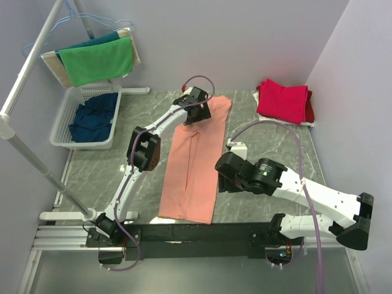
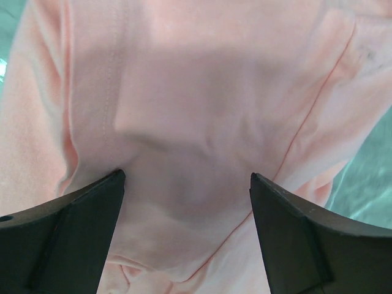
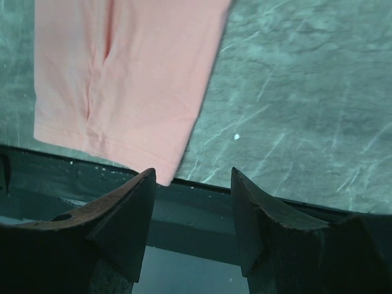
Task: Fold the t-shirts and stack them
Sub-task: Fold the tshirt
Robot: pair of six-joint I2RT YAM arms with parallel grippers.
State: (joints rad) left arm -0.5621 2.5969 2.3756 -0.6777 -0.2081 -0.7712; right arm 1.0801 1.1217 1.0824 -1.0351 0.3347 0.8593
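Marble table (image 1: 92, 177) with both arms reaching over it. The salmon tee (image 1: 193, 171) lay flat as a long strip, running from directly under the left gripper (image 2: 187, 177) to the near table edge. The left gripper hung over the tee's far end with its fingers spread wide and nothing between them but the cloth (image 2: 202, 92) below; whether the tips touched it could not be told. The right gripper, also parted and empty, hovered short of the near table edge, with the tee's hem corner (image 3: 128, 73) just beside its left fingertip. Folded red tees (image 1: 283, 101) sat well beyond the right gripper. Well to the left of the left gripper stood a white basket (image 1: 61, 131) holding navy tees (image 1: 92, 116), with a green cloth (image 1: 98, 61) hanging behind it.
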